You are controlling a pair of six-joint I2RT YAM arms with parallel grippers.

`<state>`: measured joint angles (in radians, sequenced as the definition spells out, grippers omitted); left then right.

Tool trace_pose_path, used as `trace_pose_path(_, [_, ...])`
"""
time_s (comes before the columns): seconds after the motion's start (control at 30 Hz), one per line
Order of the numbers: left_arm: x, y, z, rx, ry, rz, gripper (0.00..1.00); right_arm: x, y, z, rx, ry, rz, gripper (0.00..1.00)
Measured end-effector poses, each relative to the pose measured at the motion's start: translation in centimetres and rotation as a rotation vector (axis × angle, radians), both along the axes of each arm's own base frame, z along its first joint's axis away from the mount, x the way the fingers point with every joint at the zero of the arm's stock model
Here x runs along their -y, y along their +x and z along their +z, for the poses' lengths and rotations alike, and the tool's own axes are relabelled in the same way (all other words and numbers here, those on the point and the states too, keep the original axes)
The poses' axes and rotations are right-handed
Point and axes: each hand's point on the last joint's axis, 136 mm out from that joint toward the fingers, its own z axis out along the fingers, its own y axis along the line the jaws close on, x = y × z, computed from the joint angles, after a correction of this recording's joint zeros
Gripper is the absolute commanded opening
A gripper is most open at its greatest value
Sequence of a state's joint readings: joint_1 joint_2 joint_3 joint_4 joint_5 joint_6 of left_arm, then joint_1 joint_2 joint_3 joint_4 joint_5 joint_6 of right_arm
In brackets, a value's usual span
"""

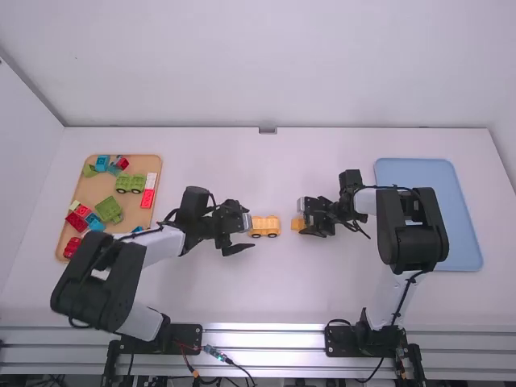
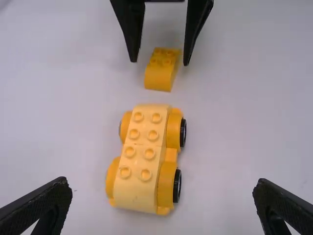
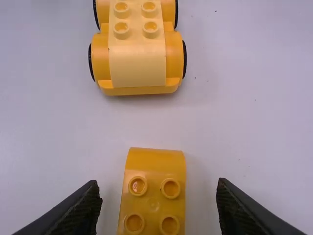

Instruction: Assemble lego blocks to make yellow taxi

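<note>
Under the left pincer point(image 2: 162, 181) and the right pincer point(image 3: 157, 182) stretches the white table point(image 1: 185, 298); to the right pincer's right lies the blue tray point(image 1: 411, 171); well to the left pincer's left sits the tan tray point(image 1: 143, 216) of coloured spare bricks point(image 1: 109, 210); just off the left pincer, between the two, stands the wheeled yellow car body point(image 2: 139, 166), studs up; smallest, the curved yellow four-stud brick point(image 3: 153, 205) rests between the right pincer's spread fingers. Both pincers are open, holding nothing. Fitting this brick as the taxi's roof seems the step in hand; next, the right pincer should close squarely, lift and align studs, the left perhaps steadying the body.
</note>
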<state>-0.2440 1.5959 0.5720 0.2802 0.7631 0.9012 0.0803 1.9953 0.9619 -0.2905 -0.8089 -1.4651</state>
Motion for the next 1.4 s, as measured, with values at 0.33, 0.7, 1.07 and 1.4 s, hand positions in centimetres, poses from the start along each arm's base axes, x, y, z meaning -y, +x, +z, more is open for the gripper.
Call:
trace_pose_path(0.33, [1.7,2.0,-3.2,-0.107,-0.005,-0.134,0.99,0.0,-0.4,-0.1,-0.023,-0.002,0.001,0.63])
trace_pose_path(0.7, [2.7,3.6,-3.5,0.009,-0.069,-0.153,0.99,0.0,-0.5,-0.1,-0.025,-0.003,0.001,0.63])
trace_pose_path(1.07, [2.8,2.3,-4.6,-0.065,-0.117,-0.145,1.00,0.0,-0.5,-0.1,-0.025,-0.002,0.001,0.62])
trace_pose_path(1.4, [2.9,2.5,-6.5,-0.131,-0.121,-0.127,0.99,0.0,-0.5,-0.1,-0.025,-0.002,0.000,0.62])
